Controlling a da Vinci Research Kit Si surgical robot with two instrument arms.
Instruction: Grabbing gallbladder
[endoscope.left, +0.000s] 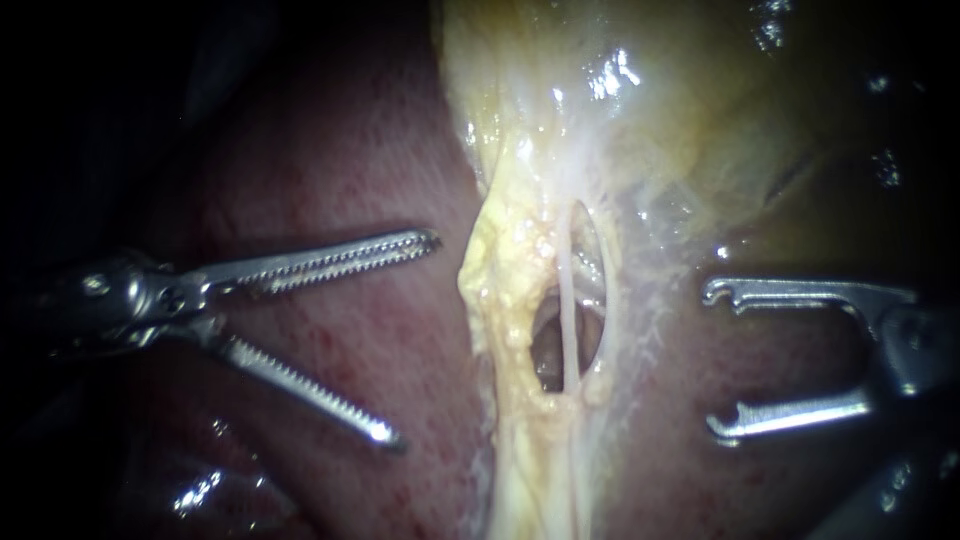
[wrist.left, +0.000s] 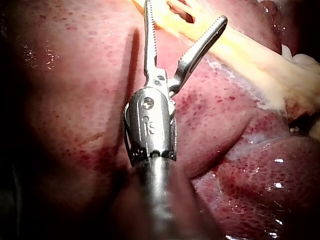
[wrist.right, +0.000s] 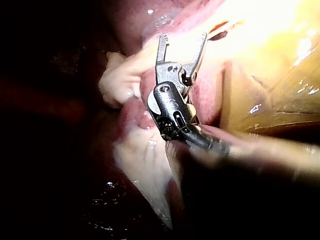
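Note:
The yellowish gallbladder (endoscope.left: 640, 110) fills the upper middle and right of the endoscope view and narrows into a fatty stalk (endoscope.left: 520, 300). A window in that stalk bares a thin pale tube (endoscope.left: 568, 320). My left instrument (endoscope.left: 410, 335) comes in from the left over the liver (endoscope.left: 350, 150), its toothed jaws wide open and empty, tips just short of the stalk. My right instrument (endoscope.left: 715, 360) enters from the right, its slotted jaws open and empty beside the stalk. In the left wrist view the open jaws (wrist.left: 185, 15) point at the yellow stalk (wrist.left: 250, 55).
Red speckled liver (wrist.left: 65, 90) lies under and around both instruments. Wet, glistening tissue (endoscope.left: 200, 490) shows at the lower left. In the right wrist view my right instrument (wrist.right: 181, 42) stands open over pale tissue (wrist.right: 120, 75), with the bright yellow gallbladder (wrist.right: 280, 60) beside it.

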